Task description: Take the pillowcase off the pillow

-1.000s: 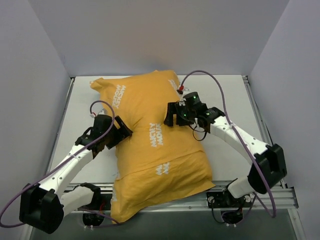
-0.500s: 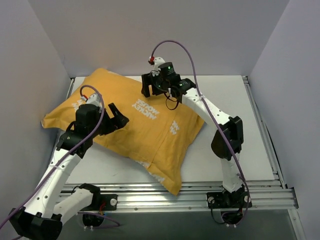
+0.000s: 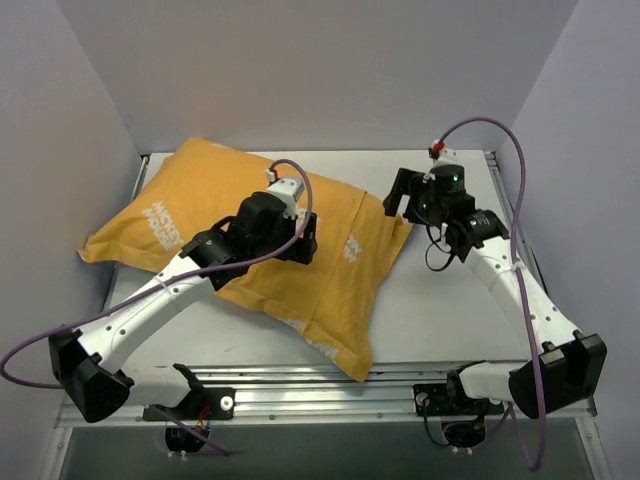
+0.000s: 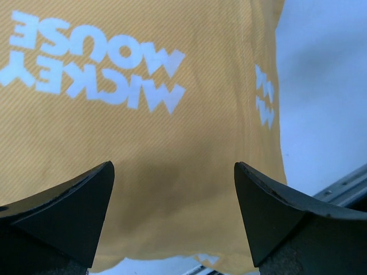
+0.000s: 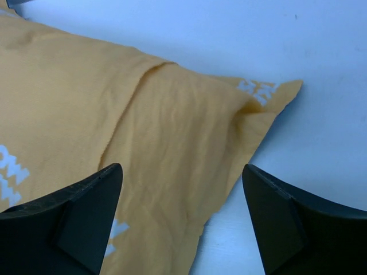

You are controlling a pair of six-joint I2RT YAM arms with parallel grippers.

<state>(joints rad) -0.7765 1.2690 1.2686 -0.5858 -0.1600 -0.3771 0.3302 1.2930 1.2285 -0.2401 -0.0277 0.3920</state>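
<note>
The pillowcase lies yellow-orange side up with white "Mickey Mouse" lettering, slanting from the far left to the near middle of the table. The pillow is hidden inside it. My left gripper is open above the case's middle; in the left wrist view the case fills the space below the open jaws. My right gripper is open and empty just above the case's right corner; in the right wrist view the case lies under the gripper.
Grey walls close in the table at the left, back and right. A metal rail runs along the near edge, and the case's near corner overhangs it. Purple cables loop above both arms.
The case has stayed put since half a second ago. My left gripper moved right over the case's middle. My right gripper moved right from the case's far edge to its right corner.
</note>
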